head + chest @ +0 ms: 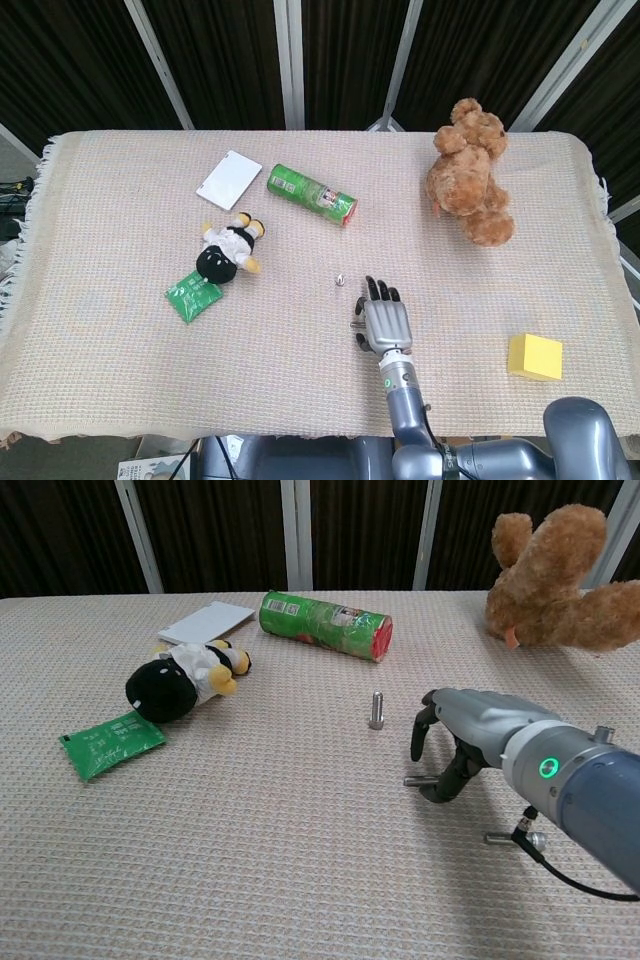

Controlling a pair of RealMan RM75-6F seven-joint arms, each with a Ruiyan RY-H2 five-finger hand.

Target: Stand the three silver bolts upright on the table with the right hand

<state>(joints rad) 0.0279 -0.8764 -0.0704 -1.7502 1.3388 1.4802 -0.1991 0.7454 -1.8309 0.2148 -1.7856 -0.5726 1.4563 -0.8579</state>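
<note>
One silver bolt (376,709) stands upright on the cloth; in the head view this standing bolt (340,280) sits just left of my fingertips. A second bolt (413,780) lies flat, its right end hidden under my right hand (455,746). That hand arches low over it with fingers curled down and apart, the thumb on the cloth beside the bolt, nothing gripped. The third bolt (516,838) lies flat nearer the front, partly behind my wrist. In the head view the right hand (384,318) covers the lying bolts. My left hand is in neither view.
A green can (325,625) lies behind the bolts. A white card (229,179), a penguin plush (230,248) and a green packet (194,294) are to the left. A brown teddy bear (468,172) sits at the back right, and a yellow block (534,357) lies front right.
</note>
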